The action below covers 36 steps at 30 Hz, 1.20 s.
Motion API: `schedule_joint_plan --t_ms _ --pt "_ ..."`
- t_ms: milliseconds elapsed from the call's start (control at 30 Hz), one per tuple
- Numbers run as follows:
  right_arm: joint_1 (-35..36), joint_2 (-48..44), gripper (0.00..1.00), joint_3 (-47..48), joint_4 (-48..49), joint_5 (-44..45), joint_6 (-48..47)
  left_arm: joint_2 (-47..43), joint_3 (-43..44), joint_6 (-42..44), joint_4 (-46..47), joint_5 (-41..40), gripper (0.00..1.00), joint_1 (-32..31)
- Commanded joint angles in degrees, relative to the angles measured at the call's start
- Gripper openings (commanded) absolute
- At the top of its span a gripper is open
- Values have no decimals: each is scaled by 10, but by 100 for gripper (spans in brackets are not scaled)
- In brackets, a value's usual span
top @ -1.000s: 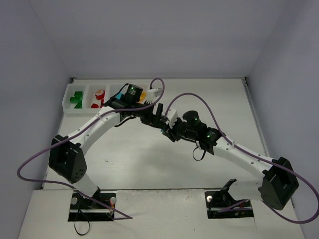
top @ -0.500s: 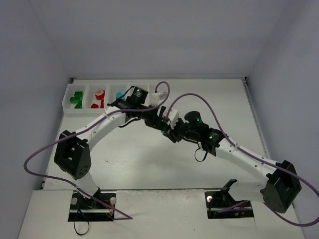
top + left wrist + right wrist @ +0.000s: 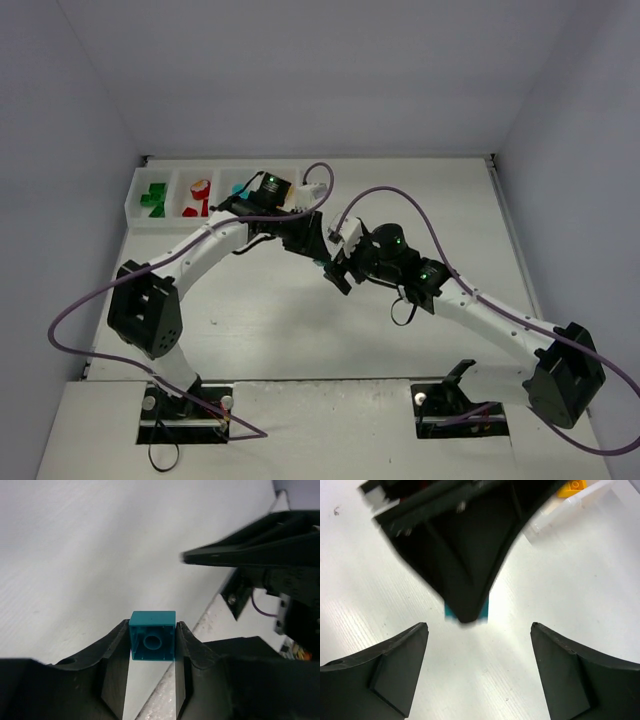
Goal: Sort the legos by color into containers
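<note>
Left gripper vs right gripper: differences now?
Left gripper is shut on a teal brick; right gripper is open and empty. Left gripper's fingers sit one brick apart; right gripper's are spread wide. Both are black, two-fingered, and face each other tip to tip.

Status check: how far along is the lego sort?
Done: green legos, red legos and a cyan piece sit in separate tray compartments. In hand: left pincer shut on a teal brick; right pincer open beside it. Left: drop it with the cyan; other loose bricks not visible.
</note>
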Motion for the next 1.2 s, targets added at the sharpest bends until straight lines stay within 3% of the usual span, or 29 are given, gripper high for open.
schedule_joint_plan --t_ms 0,267,367,433,500,567,667,733,767,833,1000,1100,1167 --pt "-4 -19 81 -2 35 17 14 -13 39 43 -39 -88 2 51" --pt "-4 -32 80 -15 32 60 47 32 124 89 -24 -362 1 175" --pt "-5 -32 79 -17 32 68 62 88 182 103 -8 -415 3 197" --pt "-6 -31 79 -14 31 75 75 140 214 112 -5 -436 11 202" --pt "-7 -28 79 -11 28 82 83 174 262 117 -5 -455 12 209" --pt "-8 -27 79 -5 25 82 96 212 303 120 0 -471 21 213" --pt "-10 -28 82 -1 19 83 111 241 346 118 1 -494 43 218" --pt "-11 -30 87 -2 15 91 118 249 361 117 0 -497 53 222" --pt "-11 -32 91 -2 14 94 125 248 367 116 -4 -501 62 223" --pt "-13 -38 100 -1 12 107 132 229 373 111 -10 -499 67 224" --pt "-27 -42 100 32 -3 153 152 131 319 82 -22 -486 71 223" --pt "-59 -33 100 79 -29 211 214 -5 265 59 -24 -483 72 223" --pt "-110 -28 100 103 -45 175 239 -64 203 55 -30 -493 72 223"
